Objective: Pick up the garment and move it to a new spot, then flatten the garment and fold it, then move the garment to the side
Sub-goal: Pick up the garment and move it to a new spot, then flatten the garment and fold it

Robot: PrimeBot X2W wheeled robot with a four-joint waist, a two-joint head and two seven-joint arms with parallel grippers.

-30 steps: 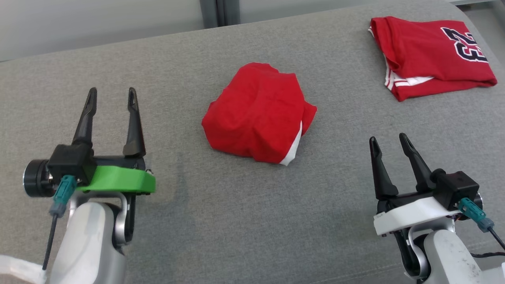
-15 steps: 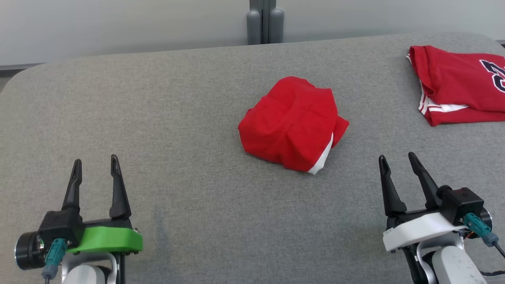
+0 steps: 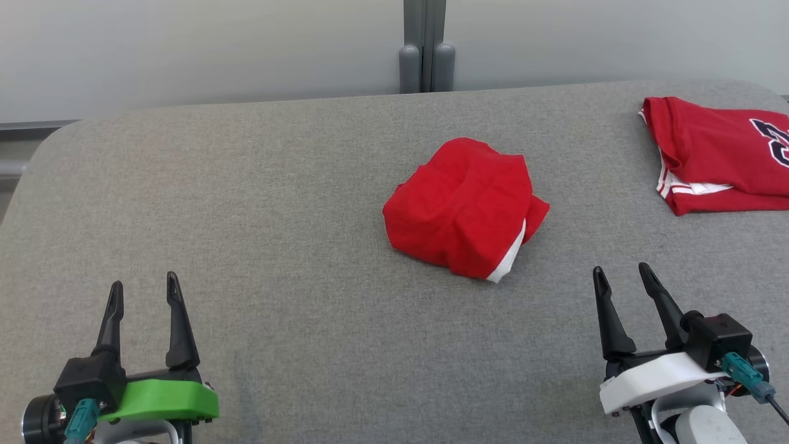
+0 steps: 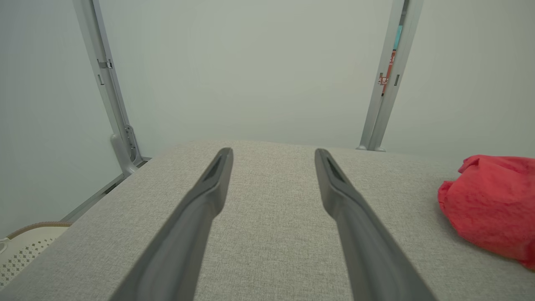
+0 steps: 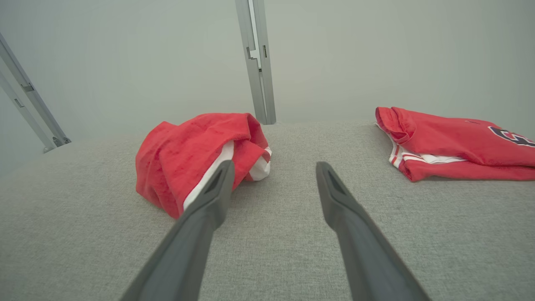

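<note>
Starting at the left, my left gripper [image 3: 143, 280] sits at the near left corner of the grey padded table [image 3: 296, 203], its two dark fingers spread wide apart and pointing toward the far edge. Through the left wrist camera I see bare grey fabric between them, and a pale perforated basket [image 4: 23, 246] low beyond the table's left edge.

The garment [image 3: 462, 206], a crumpled red bundle with a white strip along its near right side, lies around the middle of the table, a little right of centre. It is well apart from the left gripper, far and to the right of it.

My right gripper [image 3: 620, 268] is at the near right corner, fingers likewise parted and gripping no cloth. The garment lies farther away and to the left of it, near but not touching; in the right wrist camera the left finger overlaps the bundle's white edge, though the head camera shows a clear gap of table between them.

At the far right a second red shirt [image 3: 715, 160] lies folded flat, with white trim and dark numerals, well apart from the bundle.
</note>
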